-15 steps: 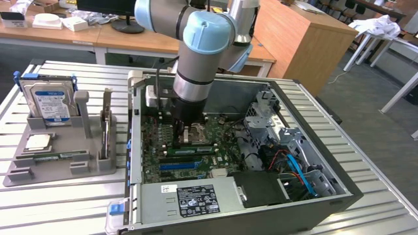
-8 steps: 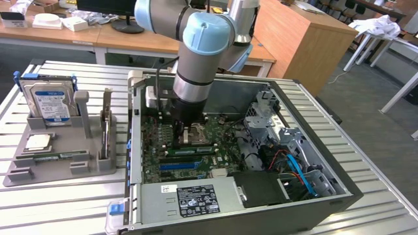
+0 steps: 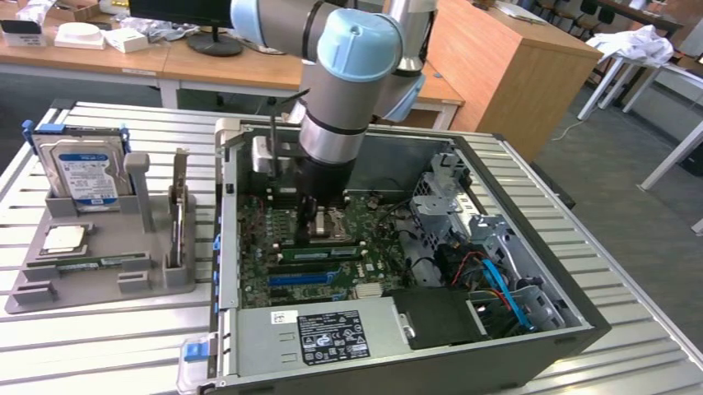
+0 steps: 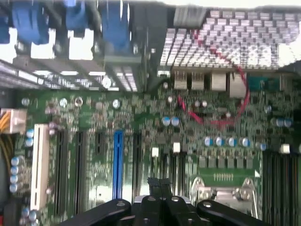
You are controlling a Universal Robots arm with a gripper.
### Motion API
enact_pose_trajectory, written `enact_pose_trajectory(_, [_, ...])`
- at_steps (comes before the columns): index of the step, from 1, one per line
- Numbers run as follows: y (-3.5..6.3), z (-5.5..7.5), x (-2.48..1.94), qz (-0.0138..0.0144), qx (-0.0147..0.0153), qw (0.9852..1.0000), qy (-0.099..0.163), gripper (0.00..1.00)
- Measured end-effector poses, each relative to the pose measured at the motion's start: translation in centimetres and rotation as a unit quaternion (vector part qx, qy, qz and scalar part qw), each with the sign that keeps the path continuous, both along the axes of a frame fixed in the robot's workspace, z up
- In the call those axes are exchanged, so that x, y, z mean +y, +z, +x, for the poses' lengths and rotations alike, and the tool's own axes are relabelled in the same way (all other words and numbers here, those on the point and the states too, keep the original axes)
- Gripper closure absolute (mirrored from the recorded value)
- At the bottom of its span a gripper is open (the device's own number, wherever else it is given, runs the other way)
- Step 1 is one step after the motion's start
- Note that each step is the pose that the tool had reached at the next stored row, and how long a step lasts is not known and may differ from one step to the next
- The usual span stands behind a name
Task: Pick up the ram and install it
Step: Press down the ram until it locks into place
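— So, where's the arm (image 3: 329, 107)?
— Reaching down into the open computer case (image 3: 528, 247), over the motherboard (image 3: 296, 255) near the case's back edge.
— And the gripper (image 4: 159, 184)?
— Fingers pressed together, holding nothing, hovering just above the board beside the processor socket (image 4: 225, 190).
— The ram (image 3: 86, 262)?
— Standing in a motherboard slot, beside the processor socket, close to the gripper.

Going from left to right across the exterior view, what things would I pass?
Hard drive standing in the grey holder → upright card → robot arm over the motherboard → drive cage with blue cables.
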State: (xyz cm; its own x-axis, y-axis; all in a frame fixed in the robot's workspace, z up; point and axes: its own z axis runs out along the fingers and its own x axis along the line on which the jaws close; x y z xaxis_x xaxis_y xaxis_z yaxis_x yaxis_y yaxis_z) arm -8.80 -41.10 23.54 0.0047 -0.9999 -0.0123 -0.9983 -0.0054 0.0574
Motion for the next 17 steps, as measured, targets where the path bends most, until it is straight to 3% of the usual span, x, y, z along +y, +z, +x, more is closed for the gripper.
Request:
enact_pose_trajectory(11, [0.00,4.7,0.00,0.0000,0.0025,1.0000,0.000,0.90])
enact_pose_trajectory(17, [0.04,6.4,0.00,-0.0001,0.0028,1.0000,0.000,0.90])
